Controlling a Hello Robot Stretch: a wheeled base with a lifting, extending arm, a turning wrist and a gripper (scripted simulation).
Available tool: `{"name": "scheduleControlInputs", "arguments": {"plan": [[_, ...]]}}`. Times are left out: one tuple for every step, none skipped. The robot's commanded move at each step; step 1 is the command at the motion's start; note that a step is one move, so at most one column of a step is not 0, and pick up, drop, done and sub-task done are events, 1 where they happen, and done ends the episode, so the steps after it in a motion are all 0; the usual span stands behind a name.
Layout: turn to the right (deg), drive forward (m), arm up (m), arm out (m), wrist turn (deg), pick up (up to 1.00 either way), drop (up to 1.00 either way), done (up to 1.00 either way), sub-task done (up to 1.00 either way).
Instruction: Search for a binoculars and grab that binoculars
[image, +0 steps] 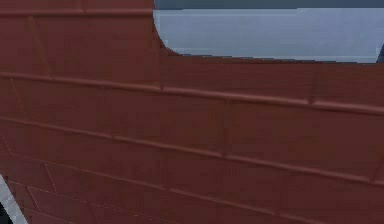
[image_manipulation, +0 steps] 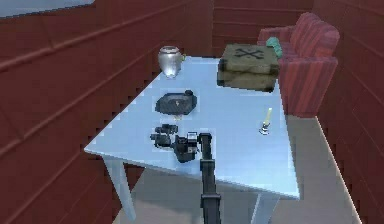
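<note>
Arm side view: the arm (image_manipulation: 208, 190) reaches over the table (image_manipulation: 240, 152). The gripper (image_manipulation: 172, 142) is at a dark object (image_manipulation: 160, 134), possibly the binoculars, lying on the tabletop. Jaw state and hold: cannot tell. Farther out: dish (image_manipulation: 175, 101), candle (image_manipulation: 267, 118), vase (image_manipulation: 170, 60), green box (image_manipulation: 248, 66), armchair (image_manipulation: 310, 50). Forward view: red panelled wall (image: 190, 130).

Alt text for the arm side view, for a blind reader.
The arm's tool sits at a small dark object on a pale blue table; whether it holds anything cannot be told. Farther back stand a silver vase, an olive box and a red armchair.
</note>
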Motion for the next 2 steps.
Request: {"name": "scheduleControlInputs", "arguments": {"plan": [[0.0, 0.00, 0.10, 0.00, 0.0, 0.00, 0.00, 0.00, 0.00], [0.0, 0.00, 0.00, 0.00, 0.0, 0.00, 0.00, 1.00, 0.00]]}}
